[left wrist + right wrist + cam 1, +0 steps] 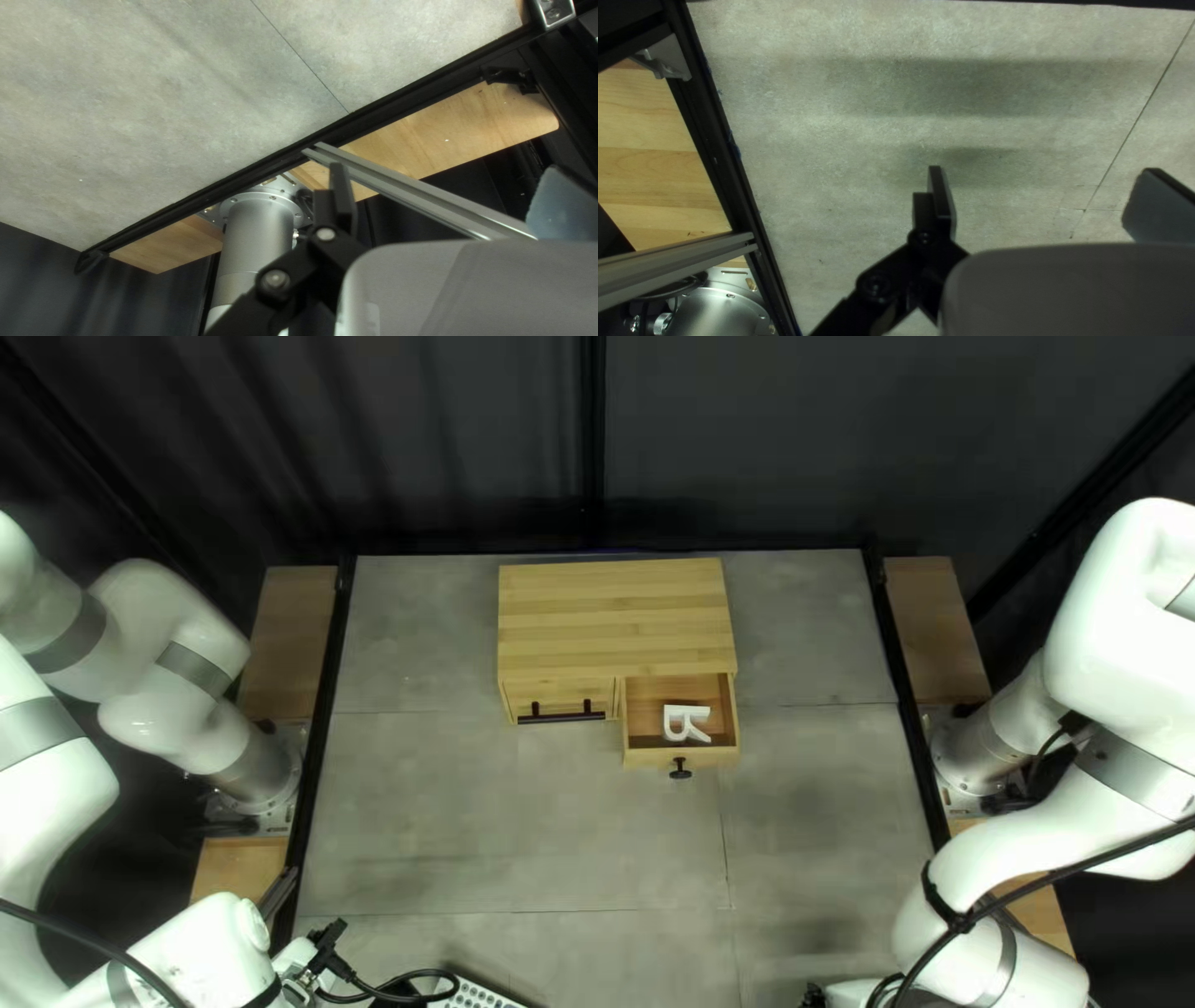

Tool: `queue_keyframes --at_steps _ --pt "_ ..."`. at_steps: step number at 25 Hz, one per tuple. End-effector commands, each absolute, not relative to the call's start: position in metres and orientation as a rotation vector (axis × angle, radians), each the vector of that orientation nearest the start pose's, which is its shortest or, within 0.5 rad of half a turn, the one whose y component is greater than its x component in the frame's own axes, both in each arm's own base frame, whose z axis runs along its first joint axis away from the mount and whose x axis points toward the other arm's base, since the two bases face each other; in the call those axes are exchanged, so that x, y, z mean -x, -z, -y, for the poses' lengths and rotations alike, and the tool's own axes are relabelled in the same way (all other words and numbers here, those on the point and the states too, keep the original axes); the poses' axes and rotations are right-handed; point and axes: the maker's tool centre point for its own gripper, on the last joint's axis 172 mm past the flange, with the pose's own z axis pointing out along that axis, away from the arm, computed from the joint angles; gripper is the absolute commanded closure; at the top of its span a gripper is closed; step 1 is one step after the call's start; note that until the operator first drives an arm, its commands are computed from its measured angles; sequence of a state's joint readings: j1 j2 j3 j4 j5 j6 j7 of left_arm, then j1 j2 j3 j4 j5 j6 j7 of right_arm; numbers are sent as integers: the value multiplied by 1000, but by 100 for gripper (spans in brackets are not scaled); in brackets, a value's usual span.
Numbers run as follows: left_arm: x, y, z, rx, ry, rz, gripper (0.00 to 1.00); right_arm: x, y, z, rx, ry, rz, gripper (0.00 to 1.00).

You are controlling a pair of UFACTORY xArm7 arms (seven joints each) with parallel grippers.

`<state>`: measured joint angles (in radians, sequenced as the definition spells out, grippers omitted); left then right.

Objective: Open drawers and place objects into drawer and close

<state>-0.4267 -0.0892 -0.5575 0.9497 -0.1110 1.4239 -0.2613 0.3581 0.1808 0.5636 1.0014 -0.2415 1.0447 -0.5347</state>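
Observation:
A light wooden cabinet [616, 616] stands at the table's far side in the top left view. Its right drawer [681, 757] is pulled out, with a white letter R [686, 723] lying inside and a black knob on its front. The left drawer [523, 697], with a black bar handle [562, 716], is shut. Neither gripper's fingertips can be made out in that view. In the left wrist view my left gripper [450, 198] is open, nothing held, facing the table's left edge. My right gripper [1047, 196] also stands open and empty, over bare tabletop in the right wrist view.
Both arms reach toward the table's near edge. At the bottom of the top left view are a black cable [430, 975] and a partly cut-off pale dotted object [479, 997]. Black rails [326, 709] border the grey tabletop [498, 834].

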Motion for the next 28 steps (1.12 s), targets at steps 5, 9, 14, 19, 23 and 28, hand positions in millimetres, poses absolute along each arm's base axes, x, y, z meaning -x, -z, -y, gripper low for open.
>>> queue_keyframes --at_steps 5,9,14,19,23,28 --pt "-163 -174 288 2748 -526 -962 0 -287 -102 -322 -2088 249 -2150 0" --pt "-163 -174 288 2748 -526 -962 0 -287 -102 -322 -2088 249 -2150 0" --pt "-163 -174 288 2748 -526 -962 0 -287 -102 -322 -2088 249 -2150 0" --pt "-163 -174 288 2748 -526 -962 0 -287 -102 -322 -2088 249 -2150 0" --pt "-161 -173 290 2779 -536 -929 0 -287 -102 -322 -2088 249 -2150 0" --pt "-170 -168 275 2912 -521 -615 0 -287 -102 -322 -2088 249 -2150 0"
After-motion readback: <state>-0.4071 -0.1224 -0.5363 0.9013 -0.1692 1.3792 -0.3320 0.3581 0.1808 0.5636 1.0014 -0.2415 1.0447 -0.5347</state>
